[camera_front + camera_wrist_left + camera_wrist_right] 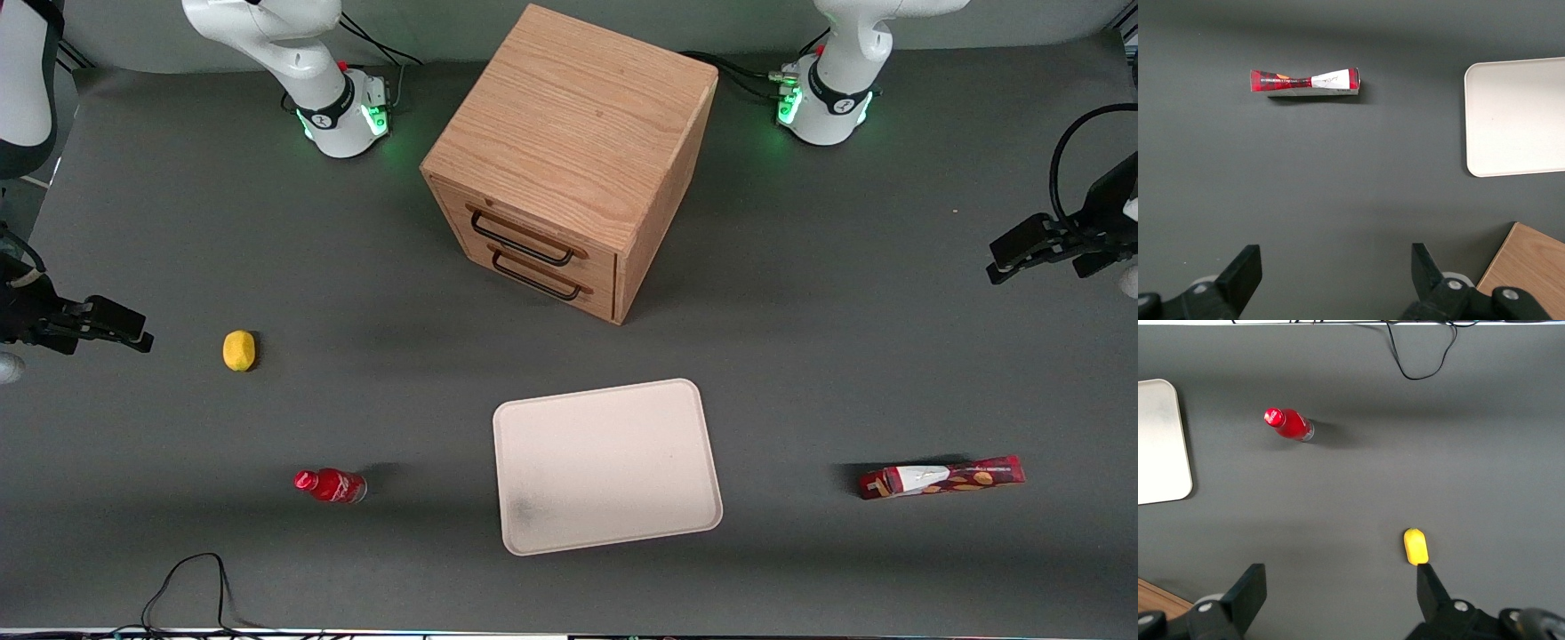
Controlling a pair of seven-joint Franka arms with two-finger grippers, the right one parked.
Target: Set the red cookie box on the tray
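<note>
The red cookie box [942, 477] [1305, 81] lies flat on the grey table toward the working arm's end, its white patch at the end facing the tray. The cream-white tray [607, 462] [1518, 117] sits mid-table in front of the cabinet, with nothing on it. My gripper [1000, 258] [1336, 257] hangs above the table at the working arm's end, farther from the front camera than the box and well apart from it. Its fingers are open, with only bare table between them.
A wooden two-drawer cabinet [569, 160] [1531, 267] stands farther from the front camera than the tray. A yellow lemon [238, 349] [1415, 546] and a small red bottle [331, 485] [1288, 425] lie toward the parked arm's end. A black cable [191, 578] loops at the table's front edge.
</note>
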